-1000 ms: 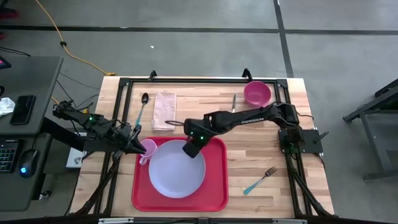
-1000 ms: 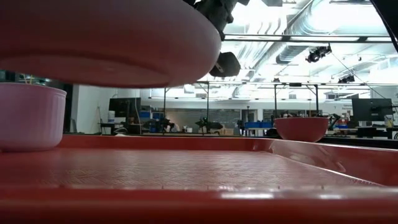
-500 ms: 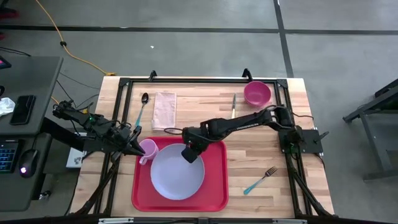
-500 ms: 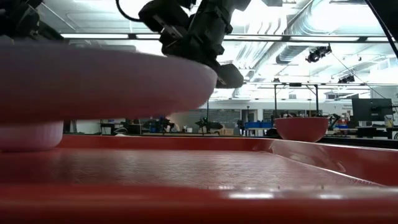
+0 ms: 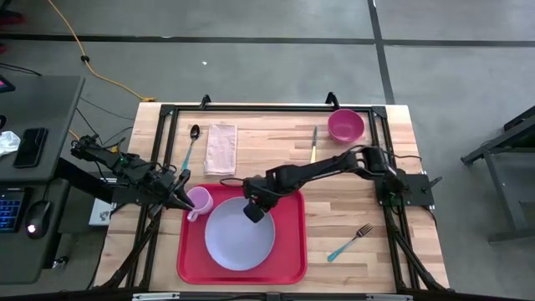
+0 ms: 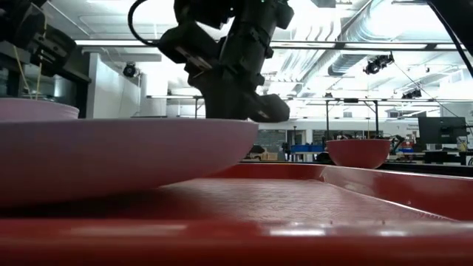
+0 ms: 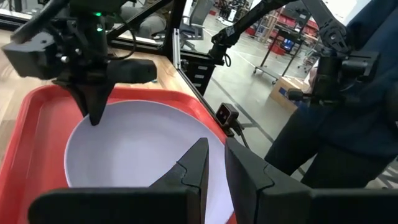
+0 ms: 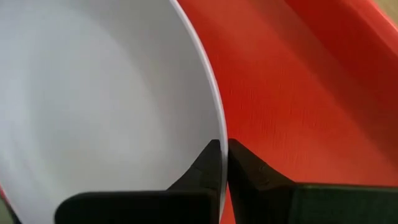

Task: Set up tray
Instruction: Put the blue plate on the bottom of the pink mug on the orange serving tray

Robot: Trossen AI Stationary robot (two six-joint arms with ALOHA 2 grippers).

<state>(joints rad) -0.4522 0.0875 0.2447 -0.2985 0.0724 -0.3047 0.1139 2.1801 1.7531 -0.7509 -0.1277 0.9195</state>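
Note:
The red tray (image 5: 288,251) lies at the table's near middle. Over it sits a pale lavender plate (image 5: 239,238), and my right gripper (image 5: 253,211) is shut on the plate's far rim. A pink cup (image 5: 201,199) stands at the tray's far left corner. My left gripper (image 5: 185,199) hovers above and beside that cup, pointing almost level. Its fingers (image 7: 200,155) stand a narrow gap apart with nothing between them. The low view shows only the cup's rim (image 6: 33,108) behind the plate (image 6: 111,155). My right gripper pinches the plate's rim (image 8: 214,124) between its two fingers, on the side toward the table's far edge. The fingers slant down from above, from the far right. The plate lies nearly level, low over the tray floor (image 6: 295,207). Whether it rests there I cannot tell.
A pink bowl (image 5: 345,125) stands at the far right. A napkin (image 5: 221,148), a spoon (image 5: 192,144) and a knife (image 5: 314,144) lie beyond the tray. A fork (image 5: 349,242) lies to its right. A person (image 7: 348,93) stands past the table's near edge.
My right gripper has come down and a little toward the table's near edge with the plate. The plate has sunk from well above the tray floor to just over it, staying nearly level.

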